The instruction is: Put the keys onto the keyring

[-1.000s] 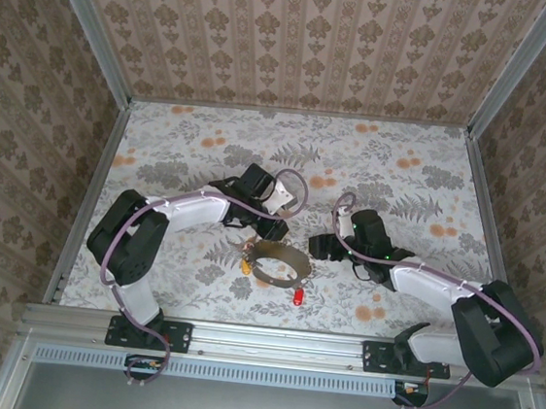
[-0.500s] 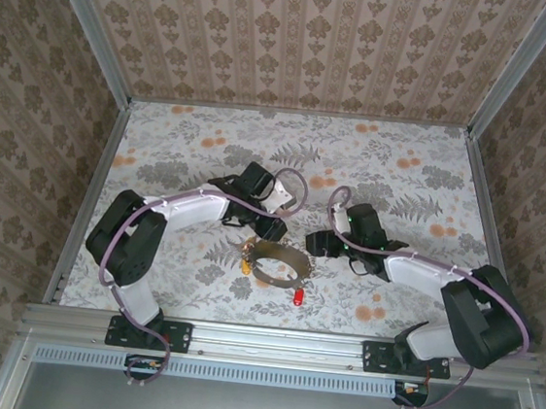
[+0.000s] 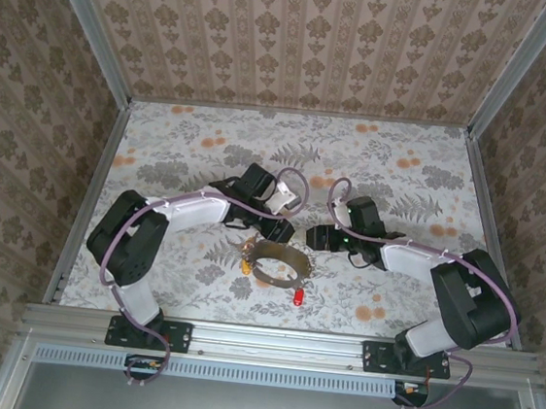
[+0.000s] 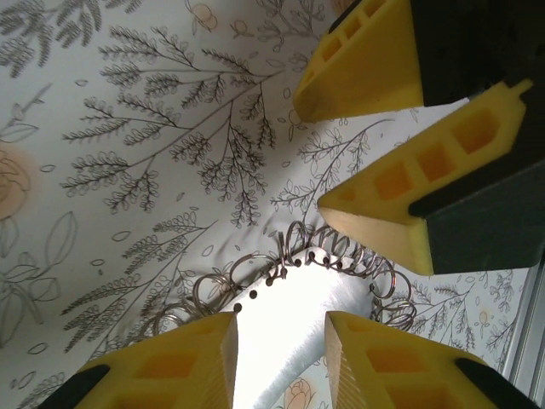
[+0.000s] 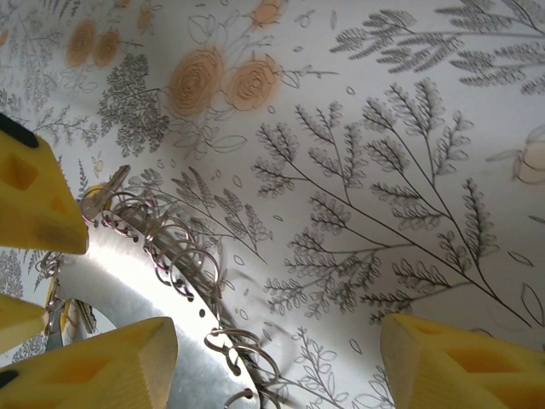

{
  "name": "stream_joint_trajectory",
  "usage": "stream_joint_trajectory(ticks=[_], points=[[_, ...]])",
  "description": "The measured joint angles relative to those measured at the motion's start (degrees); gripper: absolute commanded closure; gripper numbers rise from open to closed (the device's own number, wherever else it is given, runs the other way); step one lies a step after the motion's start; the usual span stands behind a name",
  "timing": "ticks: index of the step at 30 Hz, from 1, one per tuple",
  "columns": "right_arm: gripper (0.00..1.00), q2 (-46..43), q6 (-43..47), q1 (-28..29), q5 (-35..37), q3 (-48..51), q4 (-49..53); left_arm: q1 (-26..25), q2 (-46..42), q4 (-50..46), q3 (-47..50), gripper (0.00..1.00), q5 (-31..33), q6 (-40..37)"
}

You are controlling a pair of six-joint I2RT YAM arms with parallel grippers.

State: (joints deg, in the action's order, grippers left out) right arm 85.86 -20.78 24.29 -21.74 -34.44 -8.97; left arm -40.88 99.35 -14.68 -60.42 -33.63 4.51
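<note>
The left fingers [image 4: 179,358] stand a little apart, with the rim of the keyring [image 4: 294,315] running up between their tips. The pale band fills the gap, but from this angle I cannot tell whether the pads actually press on it. Just ahead of those tips a row of thin wire rings [image 4: 341,251] curls along the band's edge, over the flower-printed bench [image 4: 128,128]. Across the rings, the right fingers [image 5: 460,366] point back toward the left ones, and their nearer tip sits just beside the wire. Seen from their own wrist, the right fingers are spread wide and hold nothing, with the band's edge, wire rings and bench between them. The wire rings and the band's rim pass close by the tip on the left of that view. From above, the keyring stands as a loop on the bench, on the near side of both sets of fingers. The two sets face each other over its far rim, the left at the middle and the right at the far-right. The yellow key [image 3: 246,265] lies just beside the loop's left side, a little nearer the arm bases than the left fingers. The red key [image 3: 298,296] lies on the bench off the loop's near-right side, apart from both sets of fingers.
</note>
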Motion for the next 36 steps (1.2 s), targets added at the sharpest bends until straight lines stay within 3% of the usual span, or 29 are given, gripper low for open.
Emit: stream_joint_trajectory(ticks=[11, 21, 36], points=[[0.34, -2.1, -3.2, -2.9, -0.8, 5.8, -1.5, -4.4, 6.4, -0.5, -3.9, 0.66, 1.9, 1.3], [0.33, -8.0, -5.0, -5.8, -0.6, 9.2, -2.4, -5.6, 8.7, -3.5, -7.4, 0.69, 3.9, 1.6], [0.33, -9.7, -6.0, -7.3, -0.1, 10.6, -4.2, -6.7, 11.4, -6.6, -10.3, 0.74, 5.3, 1.5]])
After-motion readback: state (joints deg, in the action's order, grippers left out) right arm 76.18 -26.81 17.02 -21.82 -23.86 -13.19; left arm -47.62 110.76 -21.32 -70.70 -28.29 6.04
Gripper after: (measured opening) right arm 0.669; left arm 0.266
